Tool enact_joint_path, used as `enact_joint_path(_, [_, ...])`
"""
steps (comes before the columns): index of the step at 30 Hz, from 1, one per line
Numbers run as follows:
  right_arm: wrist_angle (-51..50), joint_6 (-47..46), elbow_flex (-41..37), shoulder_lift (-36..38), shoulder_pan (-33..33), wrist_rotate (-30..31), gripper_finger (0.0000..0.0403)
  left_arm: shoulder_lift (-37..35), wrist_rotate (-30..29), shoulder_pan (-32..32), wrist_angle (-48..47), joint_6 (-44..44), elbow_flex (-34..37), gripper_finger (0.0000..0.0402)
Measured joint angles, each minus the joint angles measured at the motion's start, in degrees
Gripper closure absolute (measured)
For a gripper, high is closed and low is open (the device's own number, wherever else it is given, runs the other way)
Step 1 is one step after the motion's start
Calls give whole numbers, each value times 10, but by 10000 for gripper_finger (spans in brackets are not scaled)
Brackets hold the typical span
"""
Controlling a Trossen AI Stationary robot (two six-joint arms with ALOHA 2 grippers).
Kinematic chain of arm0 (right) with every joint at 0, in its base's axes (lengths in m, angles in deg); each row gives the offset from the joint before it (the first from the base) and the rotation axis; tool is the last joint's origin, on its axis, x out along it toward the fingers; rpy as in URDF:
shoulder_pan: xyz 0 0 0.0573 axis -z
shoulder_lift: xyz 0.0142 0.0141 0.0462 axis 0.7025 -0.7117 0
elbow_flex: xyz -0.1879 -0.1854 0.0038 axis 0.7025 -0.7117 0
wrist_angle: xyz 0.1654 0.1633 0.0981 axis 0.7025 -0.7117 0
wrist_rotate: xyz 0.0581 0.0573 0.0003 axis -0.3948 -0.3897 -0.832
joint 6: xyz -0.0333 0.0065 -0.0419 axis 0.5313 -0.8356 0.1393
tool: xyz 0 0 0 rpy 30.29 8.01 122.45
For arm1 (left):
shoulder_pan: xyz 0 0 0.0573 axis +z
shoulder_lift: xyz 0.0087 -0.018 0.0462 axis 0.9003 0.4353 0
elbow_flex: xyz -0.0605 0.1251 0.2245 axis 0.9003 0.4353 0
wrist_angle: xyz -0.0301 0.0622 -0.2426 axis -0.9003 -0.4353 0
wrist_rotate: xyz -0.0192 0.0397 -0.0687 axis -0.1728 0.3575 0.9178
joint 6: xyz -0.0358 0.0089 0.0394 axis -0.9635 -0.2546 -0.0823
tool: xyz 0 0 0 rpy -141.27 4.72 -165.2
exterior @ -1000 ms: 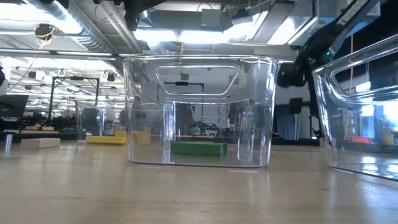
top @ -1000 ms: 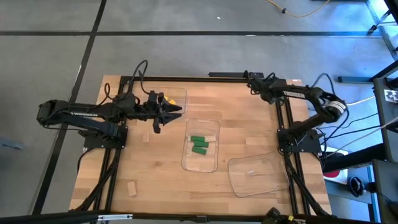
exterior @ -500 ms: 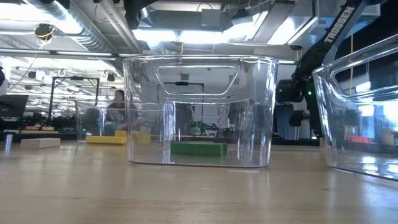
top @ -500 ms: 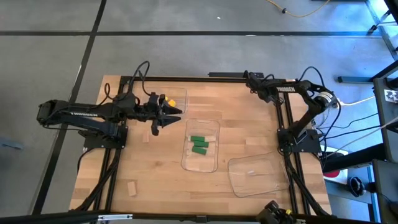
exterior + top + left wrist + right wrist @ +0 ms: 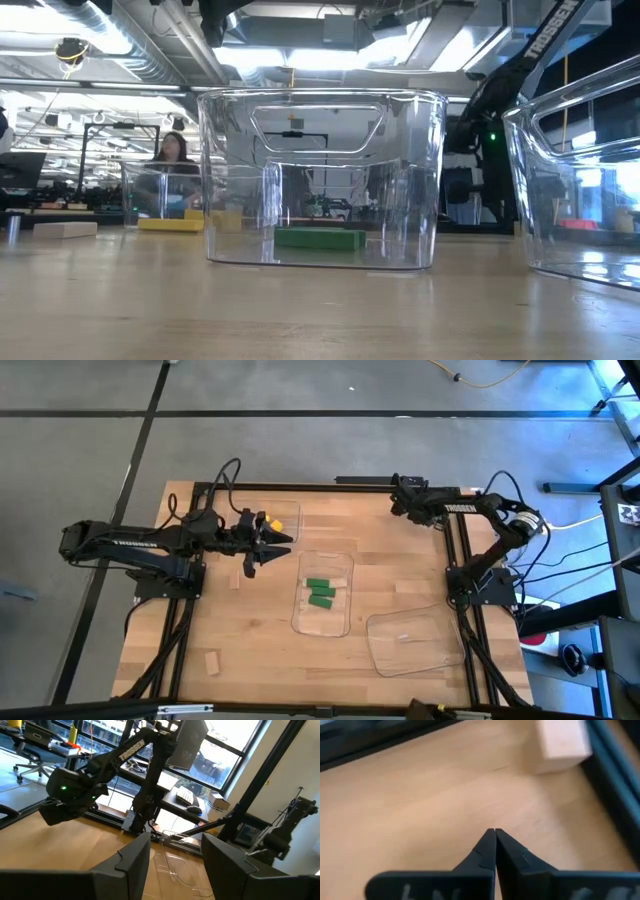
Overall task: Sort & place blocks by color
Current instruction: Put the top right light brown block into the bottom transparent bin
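Green blocks [image 5: 320, 592] lie flat in the middle clear tray [image 5: 322, 622] and show through its wall as a green block [image 5: 320, 238]. Yellow blocks [image 5: 281, 518] sit in the far-left tray. Tan blocks lie on the table at the left [image 5: 234, 580] and near the front edge [image 5: 212, 663]. My left gripper [image 5: 272, 543] is open and empty [image 5: 175, 851], just beside the yellow tray. My right gripper [image 5: 397, 490] is shut [image 5: 495, 831] above bare wood at the far edge. A tan block [image 5: 562, 741] lies ahead of it beside a dark rail.
A third clear tray [image 5: 410, 642] stands at the near right and fills the right of the low view [image 5: 580, 180]. Black frame rails run along the table's far edge [image 5: 365, 481] and right side [image 5: 462, 560]. A person [image 5: 172, 150] shows in the room behind.
My right arm has drawn its elbow in from the right and folded higher, and its gripper has shifted a little toward the table's left along the far edge. A person has walked into view in the room behind. The blocks and trays have stayed put.
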Motion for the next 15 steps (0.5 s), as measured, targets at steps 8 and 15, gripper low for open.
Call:
enact_joint_path(8, [-42, 10, 0, 102, -69, 44, 403, 0, -5, 0, 0, -4, 0, 233])
enact_joint_path(15, [-141, -178, -33, 130, -15, 169, 403, 0, -5, 0, 0, -5, 0, 233])
